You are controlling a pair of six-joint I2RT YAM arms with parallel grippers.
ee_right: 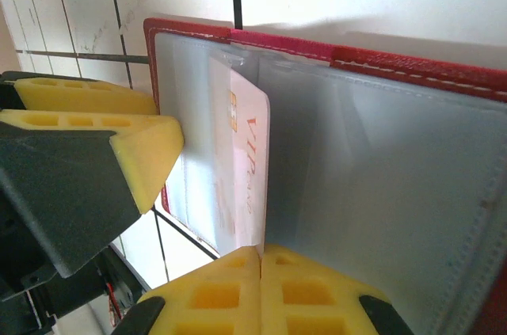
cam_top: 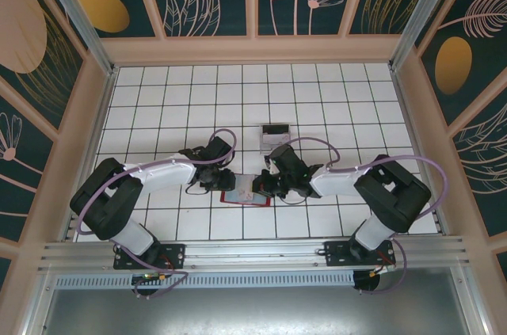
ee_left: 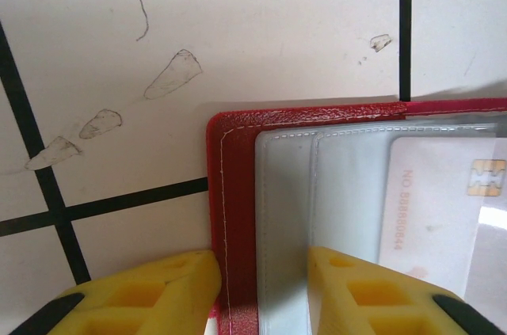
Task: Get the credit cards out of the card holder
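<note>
Two grippers meet over the card holder (cam_top: pixel 244 197), which lies open and flat on the table (cam_top: pixel 317 97) between them, toward its near edge. A pale credit card (ee_right: pixel 242 161) sits in a clear sleeve (ee_right: pixel 372 192), long axis front to back, its right edge at the right gripper (ee_right: pixel 261 260). That gripper's jaws are closed, but whether they nip the card is unclear. The left gripper (ee_left: pixel 257 265) stands part-open astride the holder's left edge, gripping nothing. The pull likely goes rightward.
</note>
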